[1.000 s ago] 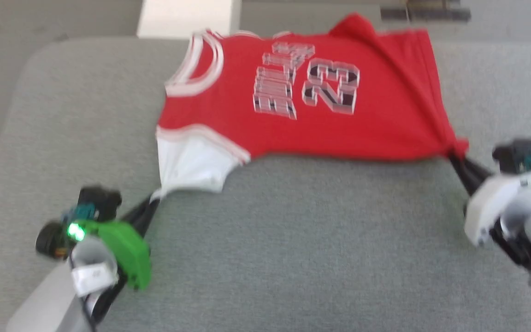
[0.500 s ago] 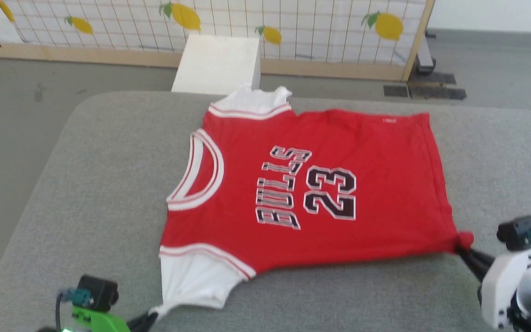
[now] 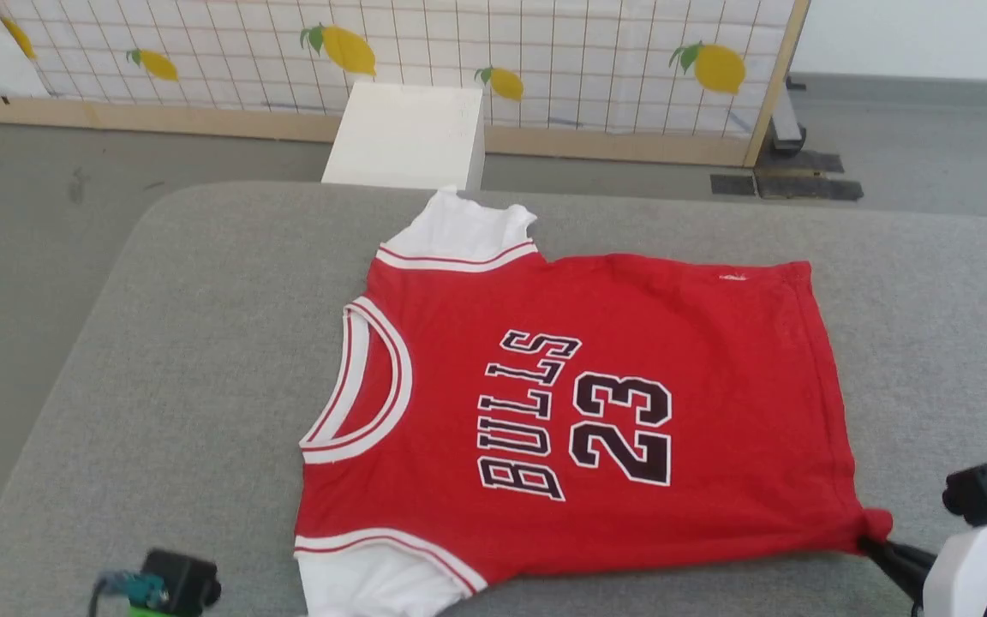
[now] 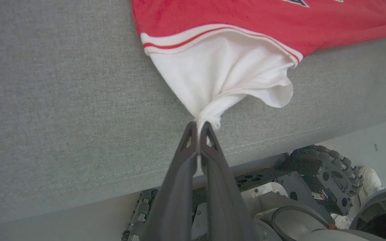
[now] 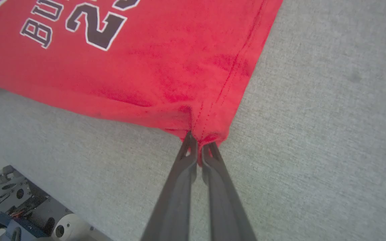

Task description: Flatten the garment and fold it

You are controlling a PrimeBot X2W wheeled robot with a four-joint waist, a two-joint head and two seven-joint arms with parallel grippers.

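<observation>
red white-sleeved jersey shirt is spread on grey padded bench | 7 o'clock sleeve is pinched by left claw, 4 o'clock hem by right claw | flattening judged nearly done, folding left

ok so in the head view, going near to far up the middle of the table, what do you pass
near sleeve → jersey front → far sleeve → white box → lemon screen
</observation>
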